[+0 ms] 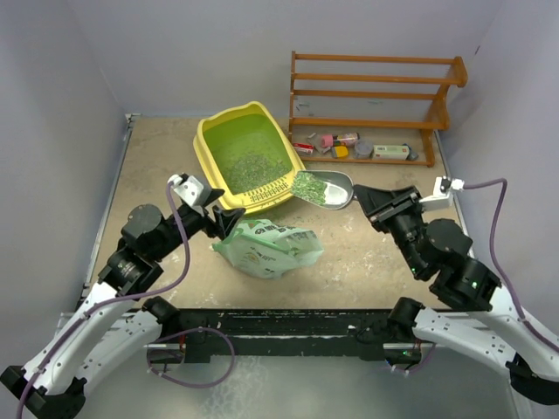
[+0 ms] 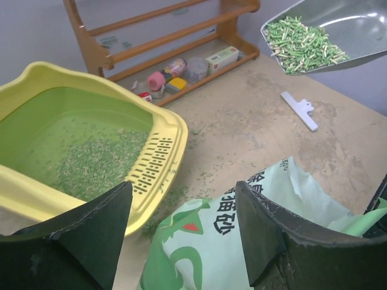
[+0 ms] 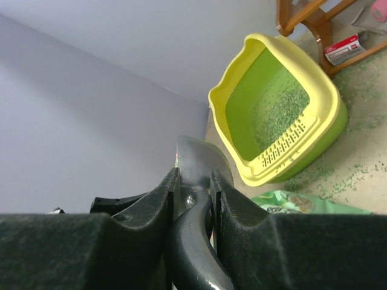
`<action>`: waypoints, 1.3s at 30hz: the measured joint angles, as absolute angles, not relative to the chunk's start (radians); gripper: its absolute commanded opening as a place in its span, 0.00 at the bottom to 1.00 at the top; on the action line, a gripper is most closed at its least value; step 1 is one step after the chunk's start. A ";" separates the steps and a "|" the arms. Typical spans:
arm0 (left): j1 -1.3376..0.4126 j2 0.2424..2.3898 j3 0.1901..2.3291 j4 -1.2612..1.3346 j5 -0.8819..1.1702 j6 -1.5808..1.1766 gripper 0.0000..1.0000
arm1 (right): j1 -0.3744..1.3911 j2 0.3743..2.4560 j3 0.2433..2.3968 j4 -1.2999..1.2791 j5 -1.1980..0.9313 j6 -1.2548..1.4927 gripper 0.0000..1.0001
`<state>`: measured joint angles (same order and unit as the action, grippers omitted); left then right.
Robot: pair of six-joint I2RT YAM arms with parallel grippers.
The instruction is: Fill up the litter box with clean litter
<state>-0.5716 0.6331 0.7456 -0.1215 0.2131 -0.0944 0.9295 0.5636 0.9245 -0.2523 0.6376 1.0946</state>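
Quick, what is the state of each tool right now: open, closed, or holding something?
Left tool: open, holding nothing.
Right tool: closed on the handle of the metal scoop.

High view looking down, two close wrist views, all sharing litter box point(image 1: 231, 113)

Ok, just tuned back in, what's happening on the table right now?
The right hand is shut on the handle of a metal scoop, holding a load of clean litter in the air beside the slotted end of the litter box, not yet poured. The box floor has only a thin, patchy layer of litter. The left hand stands open over the litter bag, not closed on it.
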 measured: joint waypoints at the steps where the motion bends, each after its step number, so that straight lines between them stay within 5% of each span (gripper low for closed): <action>1: -0.572 0.630 0.746 -0.131 0.197 -0.086 0.72 | 0.929 0.586 0.931 -0.237 0.638 1.091 0.00; 12: -0.572 0.572 0.746 -0.191 0.051 -0.059 0.72 | 0.913 0.847 1.079 -0.117 0.624 1.029 0.00; 22: -0.572 0.542 0.746 -0.213 -0.005 -0.058 0.72 | 0.605 1.144 1.242 -0.067 0.356 1.065 0.00; 39: -0.572 0.522 0.746 -0.235 -0.053 -0.041 0.72 | 0.470 1.799 1.936 -0.208 -0.084 0.911 0.00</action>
<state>-0.5716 0.5220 0.7464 -0.2348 -0.0528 -0.0406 0.4702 1.7992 1.9358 -0.2085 -0.0841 0.9112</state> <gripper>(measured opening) 0.722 0.261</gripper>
